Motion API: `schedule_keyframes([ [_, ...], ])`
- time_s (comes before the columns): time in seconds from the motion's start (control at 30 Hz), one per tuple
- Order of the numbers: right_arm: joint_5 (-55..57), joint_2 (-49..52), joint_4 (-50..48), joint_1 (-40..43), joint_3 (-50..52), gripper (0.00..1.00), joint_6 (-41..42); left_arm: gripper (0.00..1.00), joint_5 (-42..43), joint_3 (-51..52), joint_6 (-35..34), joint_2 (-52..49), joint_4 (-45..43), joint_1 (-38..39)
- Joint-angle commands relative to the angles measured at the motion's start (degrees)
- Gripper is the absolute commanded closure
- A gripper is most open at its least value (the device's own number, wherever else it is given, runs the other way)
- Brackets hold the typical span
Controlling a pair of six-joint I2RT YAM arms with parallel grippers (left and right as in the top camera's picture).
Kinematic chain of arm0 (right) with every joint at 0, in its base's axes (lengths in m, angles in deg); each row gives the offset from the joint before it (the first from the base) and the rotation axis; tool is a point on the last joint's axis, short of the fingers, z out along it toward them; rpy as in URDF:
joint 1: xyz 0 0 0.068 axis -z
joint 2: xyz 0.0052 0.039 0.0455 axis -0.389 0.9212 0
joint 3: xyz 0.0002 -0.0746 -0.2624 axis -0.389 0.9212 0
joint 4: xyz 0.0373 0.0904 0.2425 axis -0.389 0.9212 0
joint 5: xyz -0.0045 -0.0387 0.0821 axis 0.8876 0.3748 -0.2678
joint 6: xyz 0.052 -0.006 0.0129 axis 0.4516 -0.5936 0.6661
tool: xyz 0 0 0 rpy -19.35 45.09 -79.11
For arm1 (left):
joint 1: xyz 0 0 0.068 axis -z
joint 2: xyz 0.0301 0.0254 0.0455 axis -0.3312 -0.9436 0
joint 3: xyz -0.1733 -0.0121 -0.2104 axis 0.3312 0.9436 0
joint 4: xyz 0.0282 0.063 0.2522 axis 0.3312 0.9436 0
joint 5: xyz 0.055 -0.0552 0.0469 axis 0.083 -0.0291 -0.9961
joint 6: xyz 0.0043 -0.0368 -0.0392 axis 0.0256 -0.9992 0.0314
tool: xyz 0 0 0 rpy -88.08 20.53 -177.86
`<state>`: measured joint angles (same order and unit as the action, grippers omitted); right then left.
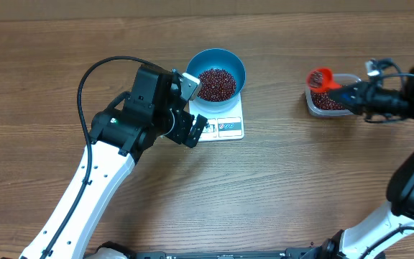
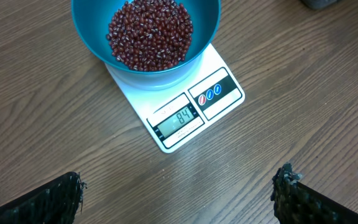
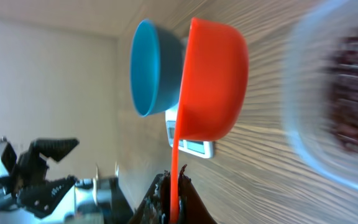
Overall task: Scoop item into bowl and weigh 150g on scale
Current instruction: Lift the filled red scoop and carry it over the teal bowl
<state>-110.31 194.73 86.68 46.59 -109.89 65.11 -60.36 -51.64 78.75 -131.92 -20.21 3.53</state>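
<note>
The blue bowl [image 1: 214, 56] sits on the white kitchen scale [image 1: 225, 128] near the middle of the table [image 1: 49, 43], placed toward the back of the platform so the display [image 2: 178, 119] stays uncovered. It reads 84, so by my judgement the weighing is a little over halfway to target. A heap of red-brown beans [image 1: 215, 83] fills the bottom of the bowl. The left gripper [image 2: 179, 185] hovers just in front of the scale with its jaws spread wide and nothing between them. It looks parked there to keep the readout in its camera's sight, clear of the platform so it adds no weight. Well apart on the right, the right gripper [image 1: 345, 92] has its jaws clenched on the handle of a red scoop [image 1: 320, 76]. It holds the cup over the far left corner of the clear plastic tub [image 1: 310, 102], where the spare beans lie. The cup appears to hold beans, though this is hard to confirm. The likely next step is carrying that load across to the bowl.
</note>
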Motion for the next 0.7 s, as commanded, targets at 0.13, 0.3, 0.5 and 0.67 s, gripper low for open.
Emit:
schedule_keyframes([
  [0.13,-2.5,-2.5,-4.6,-10.5,-4.4,0.96,6.4,0.0,-0.3,0.1,-0.7,0.3,-0.2,0.0],
  [0.3,-2.3,-2.5,-10.7,-17.9,-6.9,0.96,13.7,0.0,-0.3,0.1,-0.7,0.3,-0.2,0.0],
  [0.5,2.8,-2.5,-17.9,-24.5,-7.8,0.96,22.1,0.0,-0.3,0.1,-0.7,0.3,-0.2,0.0],
  [0.67,10.8,-2.5,-20.1,-29.7,-9.5,0.96,25.4,0.01,-0.3,0.1,-0.7,0.3,-0.2,0.0],
])
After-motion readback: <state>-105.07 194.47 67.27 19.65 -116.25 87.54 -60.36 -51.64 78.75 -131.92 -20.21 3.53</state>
